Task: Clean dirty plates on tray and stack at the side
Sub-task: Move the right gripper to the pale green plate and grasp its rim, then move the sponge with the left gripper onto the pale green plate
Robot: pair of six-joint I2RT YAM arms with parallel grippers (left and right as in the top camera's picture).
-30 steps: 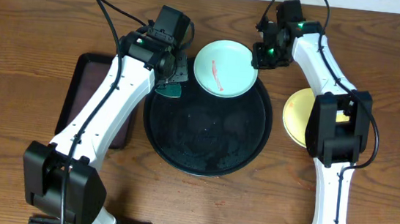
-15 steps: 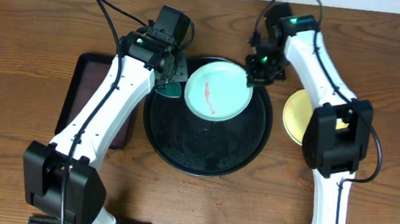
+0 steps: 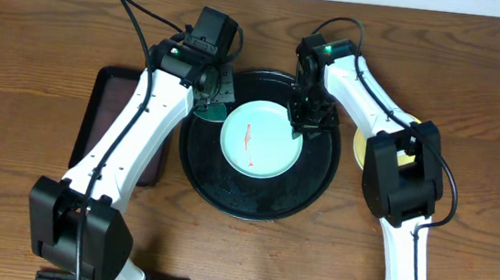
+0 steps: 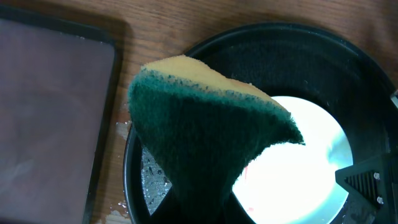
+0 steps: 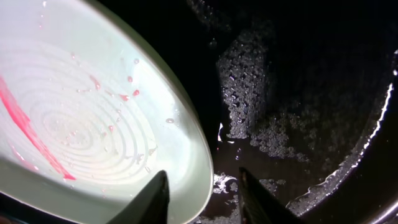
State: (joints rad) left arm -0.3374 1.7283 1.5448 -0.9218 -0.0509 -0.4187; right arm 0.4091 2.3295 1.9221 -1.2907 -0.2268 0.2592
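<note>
While the smeared turquoise plate point(image 3: 259, 139) lies flat in the black tray point(image 3: 227, 191), the right end effector point(image 3: 302, 120) straddles its far-right rim, jaws parted; the left end effector point(image 3: 214, 98), clamped on a sponge point(image 4: 205, 143), hovers just beyond its far-left edge.

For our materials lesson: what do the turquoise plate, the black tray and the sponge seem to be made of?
Plate: glazed ceramic or melamine, smooth, ringed sheen. Tray: likely plastic, glossy, beading water. Sponge: yellow foam with green fibrous scouring face.
</note>
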